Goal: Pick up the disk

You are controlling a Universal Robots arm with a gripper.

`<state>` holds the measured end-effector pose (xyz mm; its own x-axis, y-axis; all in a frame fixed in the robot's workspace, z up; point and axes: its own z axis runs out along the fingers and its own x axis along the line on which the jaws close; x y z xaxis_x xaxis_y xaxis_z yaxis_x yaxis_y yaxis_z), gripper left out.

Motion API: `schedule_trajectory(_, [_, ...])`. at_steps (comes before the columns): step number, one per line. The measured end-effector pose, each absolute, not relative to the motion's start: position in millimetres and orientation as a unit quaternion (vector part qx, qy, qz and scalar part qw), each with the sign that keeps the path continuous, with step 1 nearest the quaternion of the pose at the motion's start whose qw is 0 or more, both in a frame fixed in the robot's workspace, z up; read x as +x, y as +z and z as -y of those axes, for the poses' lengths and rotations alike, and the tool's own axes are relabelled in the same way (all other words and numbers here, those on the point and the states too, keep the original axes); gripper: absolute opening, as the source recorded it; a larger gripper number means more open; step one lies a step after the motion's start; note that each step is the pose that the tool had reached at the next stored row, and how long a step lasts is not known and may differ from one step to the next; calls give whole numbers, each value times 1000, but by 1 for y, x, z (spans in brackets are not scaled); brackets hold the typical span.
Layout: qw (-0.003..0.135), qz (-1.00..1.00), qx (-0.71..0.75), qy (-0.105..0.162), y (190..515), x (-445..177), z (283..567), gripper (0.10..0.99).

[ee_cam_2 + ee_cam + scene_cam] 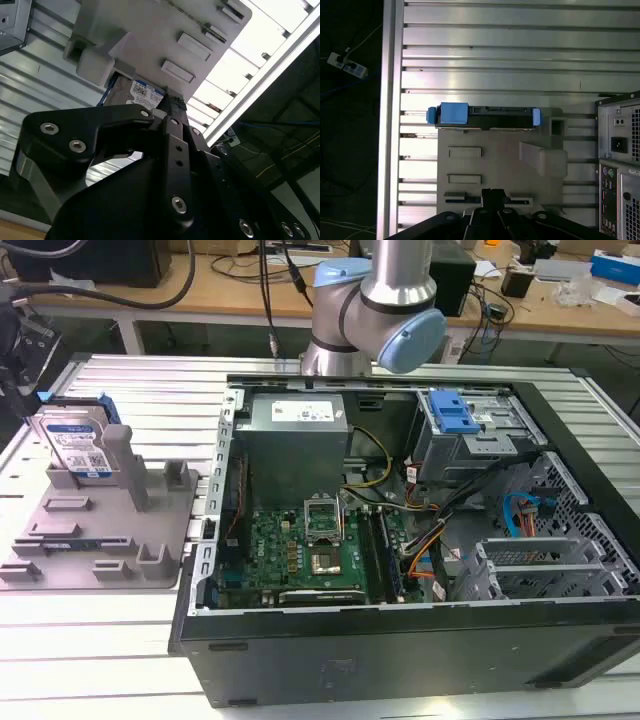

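The disk (78,445) stands on edge in a slot at the far end of the grey fixture tray (100,540), at the exterior view's left. Its silver face carries a white-and-blue label, and its frame is blue. From above, in the first wrist view, the disk (485,114) is a thin dark bar with blue ends along the tray (495,165) edge. My gripper (492,192) hangs well above the tray, apart from the disk, fingers together and holding nothing. In the second wrist view the disk's label (142,95) peeks out just past the gripper (170,102).
An open computer case (400,540) takes up the exterior view's middle and right, with a motherboard, cables and a blue-latched drive cage (455,420). Its rear panel (620,165) stands beside the tray. The ribbed metal table (495,50) ends at a rail (392,125). A cluttered bench lies behind.
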<state>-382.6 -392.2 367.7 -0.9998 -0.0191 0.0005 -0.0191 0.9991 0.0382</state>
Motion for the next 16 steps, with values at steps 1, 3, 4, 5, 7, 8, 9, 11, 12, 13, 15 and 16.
schedule_trajectory(1, [0,1000,10,-19,368,-383,392,106])
schedule_trajectory(3, [0,1000,10,-19,368,-383,392,106])
schedule_trajectory(4, [0,1000,10,-19,368,-383,392,106])
schedule_trajectory(5, [0,1000,10,-19,368,-383,392,106])
schedule_trajectory(7, [0,1000,10,-19,368,-383,392,106])
schedule_trajectory(8, [0,1000,10,-19,368,-383,392,106])
schedule_trajectory(9, [1,1000,15,-19,368,-383,392,106])
schedule_trajectory(11, [1,998,54,-19,367,-383,392,106])
schedule_trajectory(12, [2,997,72,-19,367,-383,392,106])
schedule_trajectory(13, [2,995,94,-19,367,-383,392,106])
schedule_trajectory(15, [3,993,119,-19,366,-383,392,106])
schedule_trajectory(16, [3,992,127,-19,366,-383,392,106])
